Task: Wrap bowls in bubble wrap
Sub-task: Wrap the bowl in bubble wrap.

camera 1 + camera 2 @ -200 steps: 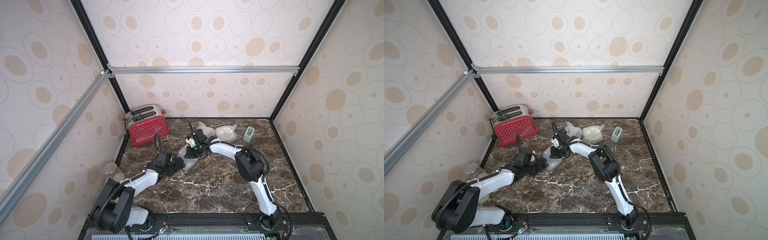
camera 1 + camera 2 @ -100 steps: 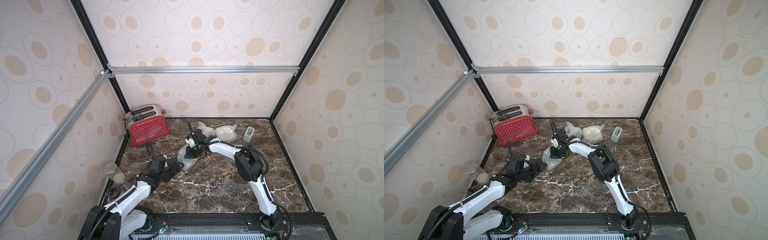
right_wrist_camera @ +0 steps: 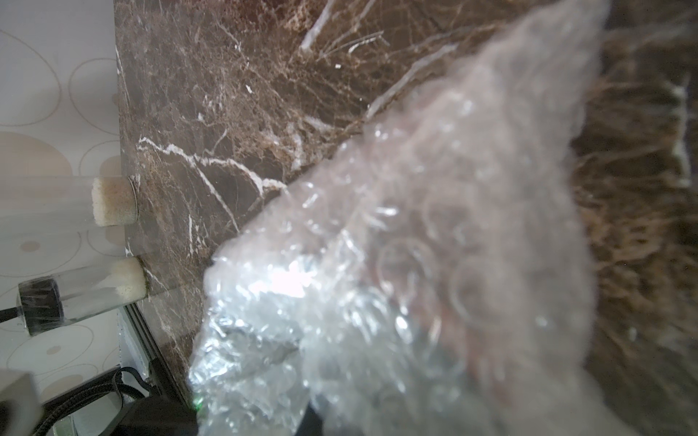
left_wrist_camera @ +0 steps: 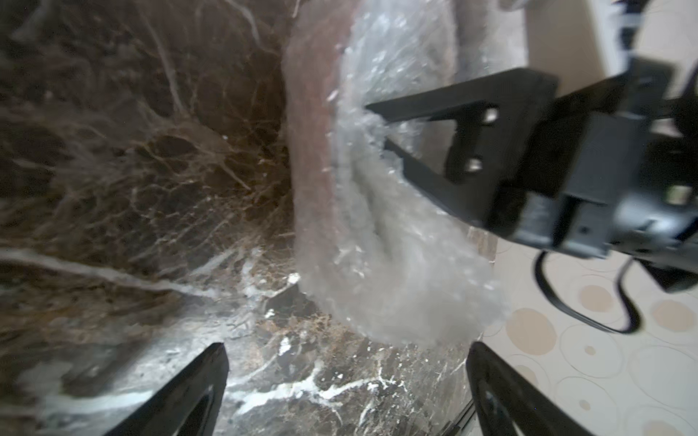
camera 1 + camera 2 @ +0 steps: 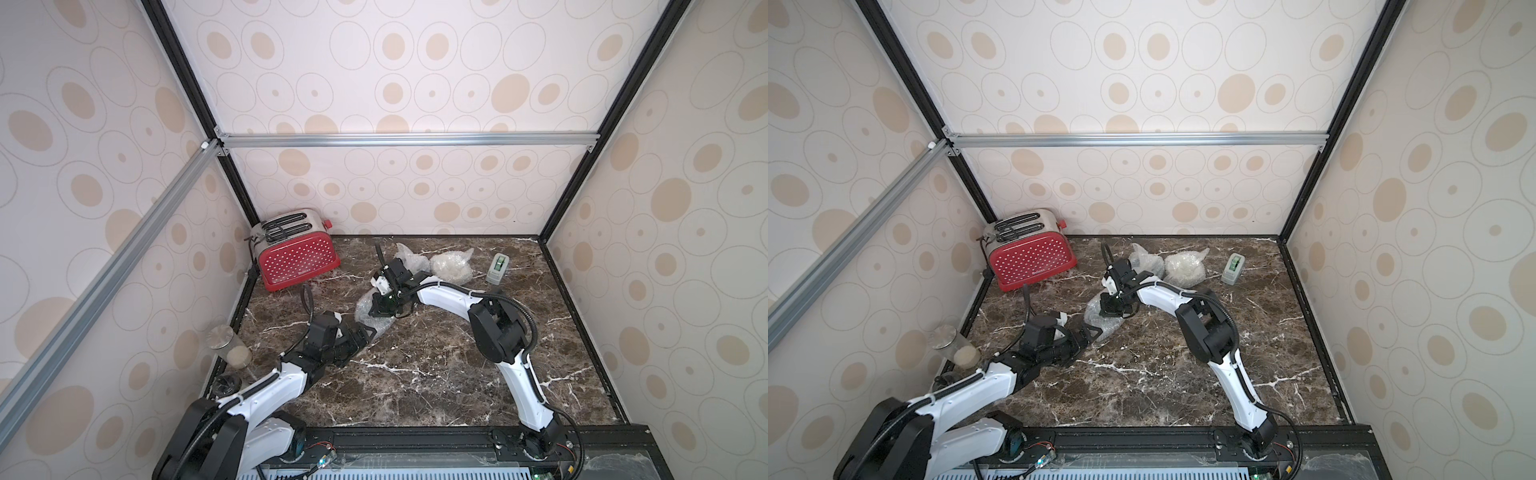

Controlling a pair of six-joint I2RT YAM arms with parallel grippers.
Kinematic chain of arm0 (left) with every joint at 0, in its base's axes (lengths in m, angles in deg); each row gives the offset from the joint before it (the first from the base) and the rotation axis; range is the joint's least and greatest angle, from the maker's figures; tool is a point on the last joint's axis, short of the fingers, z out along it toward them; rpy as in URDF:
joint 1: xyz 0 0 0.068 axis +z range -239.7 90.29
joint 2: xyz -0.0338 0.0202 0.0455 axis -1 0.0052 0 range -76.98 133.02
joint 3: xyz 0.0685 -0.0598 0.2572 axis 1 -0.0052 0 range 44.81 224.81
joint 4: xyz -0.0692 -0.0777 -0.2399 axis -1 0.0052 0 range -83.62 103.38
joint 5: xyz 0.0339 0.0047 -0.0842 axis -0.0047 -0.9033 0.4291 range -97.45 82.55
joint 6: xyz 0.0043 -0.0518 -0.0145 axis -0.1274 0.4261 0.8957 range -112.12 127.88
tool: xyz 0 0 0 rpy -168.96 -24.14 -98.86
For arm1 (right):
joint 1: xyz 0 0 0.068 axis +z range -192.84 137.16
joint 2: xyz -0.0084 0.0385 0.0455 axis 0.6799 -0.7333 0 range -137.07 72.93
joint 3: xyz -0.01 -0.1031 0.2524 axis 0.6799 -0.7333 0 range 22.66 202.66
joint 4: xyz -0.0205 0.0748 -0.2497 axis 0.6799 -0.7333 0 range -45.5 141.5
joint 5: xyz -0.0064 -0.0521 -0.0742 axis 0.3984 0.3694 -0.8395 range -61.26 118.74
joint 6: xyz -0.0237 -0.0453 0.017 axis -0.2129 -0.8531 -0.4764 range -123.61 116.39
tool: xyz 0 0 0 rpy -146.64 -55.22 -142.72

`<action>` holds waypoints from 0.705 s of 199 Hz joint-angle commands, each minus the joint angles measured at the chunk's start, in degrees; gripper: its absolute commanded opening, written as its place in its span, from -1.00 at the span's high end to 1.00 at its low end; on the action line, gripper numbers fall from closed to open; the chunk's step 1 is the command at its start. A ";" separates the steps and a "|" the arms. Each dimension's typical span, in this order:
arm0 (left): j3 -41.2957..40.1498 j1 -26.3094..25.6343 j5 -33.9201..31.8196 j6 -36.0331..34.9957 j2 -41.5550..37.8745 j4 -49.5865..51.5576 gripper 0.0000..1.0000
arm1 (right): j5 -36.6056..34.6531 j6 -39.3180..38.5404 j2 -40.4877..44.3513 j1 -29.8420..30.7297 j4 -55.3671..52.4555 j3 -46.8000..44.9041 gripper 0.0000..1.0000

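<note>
Bubble wrap (image 5: 361, 309) in pinched-tight right hand (image 4: 377, 124), just beside wide-spread, empty left hand (image 4: 346, 347).

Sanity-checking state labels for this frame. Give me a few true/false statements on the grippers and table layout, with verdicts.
1. The red toaster stands at the far left corner of the table. True.
2. The left gripper is open, clamping nothing. True.
3. The right gripper hangs open over the toaster. False: it is shut on the bubble wrap of the middle bundle.
4. The tape dispenser lies beside the toaster. False: it stands at the far right, beyond the back bundles.
</note>
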 commanded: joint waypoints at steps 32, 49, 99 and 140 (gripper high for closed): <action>5.31 6.07 1.93 -0.83 10.97 -10.84 -0.92 | -5.35 -0.54 -3.90 -0.10 -3.48 -3.99 0.83; 7.45 6.46 1.11 -2.90 13.53 -9.52 -0.91 | -5.50 -0.86 -3.29 -0.17 -3.48 -4.23 0.82; 6.56 6.72 4.30 -0.44 25.46 -19.78 -0.79 | -4.53 -0.82 -2.51 -0.51 -2.72 -4.66 0.83; 5.25 6.66 4.21 0.22 30.83 -24.19 -0.51 | -2.36 0.51 -1.98 -0.88 -0.44 -6.23 0.82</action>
